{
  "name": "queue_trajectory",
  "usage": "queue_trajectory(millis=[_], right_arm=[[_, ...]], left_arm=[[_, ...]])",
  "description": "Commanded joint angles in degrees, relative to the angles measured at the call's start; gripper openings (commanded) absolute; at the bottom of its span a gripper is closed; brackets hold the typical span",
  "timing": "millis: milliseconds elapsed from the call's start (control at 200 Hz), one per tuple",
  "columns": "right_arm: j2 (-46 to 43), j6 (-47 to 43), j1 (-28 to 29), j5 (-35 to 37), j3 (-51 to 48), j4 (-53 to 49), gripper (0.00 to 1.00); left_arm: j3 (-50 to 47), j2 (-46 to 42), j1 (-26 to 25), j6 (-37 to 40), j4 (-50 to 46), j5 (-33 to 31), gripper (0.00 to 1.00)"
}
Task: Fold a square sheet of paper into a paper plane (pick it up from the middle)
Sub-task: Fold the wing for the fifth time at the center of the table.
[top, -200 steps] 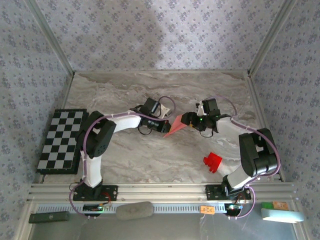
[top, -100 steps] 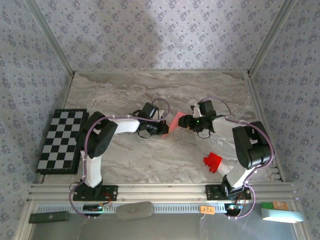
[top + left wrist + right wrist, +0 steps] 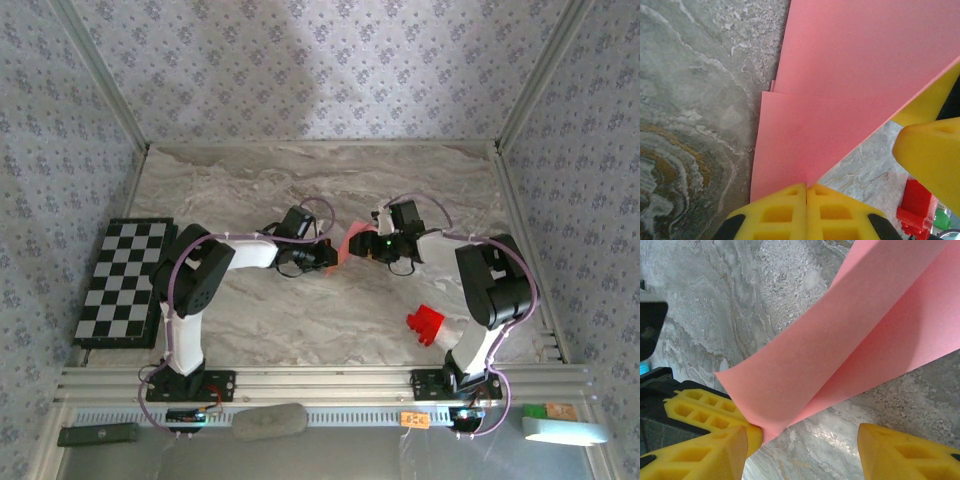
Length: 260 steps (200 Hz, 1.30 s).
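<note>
Okay, your left hand (image 3: 806, 187) pinched the square sheet of paper (image 3: 348, 243) mid-frame; your right hand (image 3: 804, 432) stood open around its corner. You needed to close squarely on the crease, without tugging.

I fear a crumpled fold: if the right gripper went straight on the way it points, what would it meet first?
Probably the folded pink paper, standing between the open jaws of the right gripper. The left gripper, shut on that paper, sits close beyond it, though depth is unclear.
</note>
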Motion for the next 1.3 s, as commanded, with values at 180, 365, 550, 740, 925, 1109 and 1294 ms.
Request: queue_trajectory(millis=[180, 365, 550, 740, 925, 1109, 1294], right_arm=[[2.57, 0.84, 0.11, -0.46, 1.70, 2.62, 0.62], [4.05, 2.46, 0.11, -0.35, 2.07, 3.38, 0.62], [4.85, 3.77, 0.02, 0.20, 2.42, 3.79, 0.62], [3.12, 4.87, -0.31, -0.57, 0.76, 6.65, 0.62], [-2.09, 5.52, -1.73, 0.26, -3.71, 11.05, 0.62], [-0.96, 5.75, -1.69, -2.22, -3.59, 13.15, 0.61], [0.89, 5.22, -1.47, -2.71, -2.19, 13.47, 0.60]], left_arm=[[3.04, -0.27, 0.31, -0.92, -0.59, 2.54, 0.01], [3.62, 0.48, 0.60, -1.88, -0.25, 3.40, 0.03], [3.65, 1.49, 0.80, -3.91, 1.06, 4.83, 0.03], [3.47, 2.27, 0.91, -6.68, 2.19, 5.64, 0.03], [2.10, 2.06, 1.26, -10.17, 4.69, 6.02, 0.03], [1.74, 2.22, 1.34, -11.54, 5.83, 6.15, 0.03], [1.65, 2.66, 1.35, -11.49, 5.57, 6.30, 0.03]])
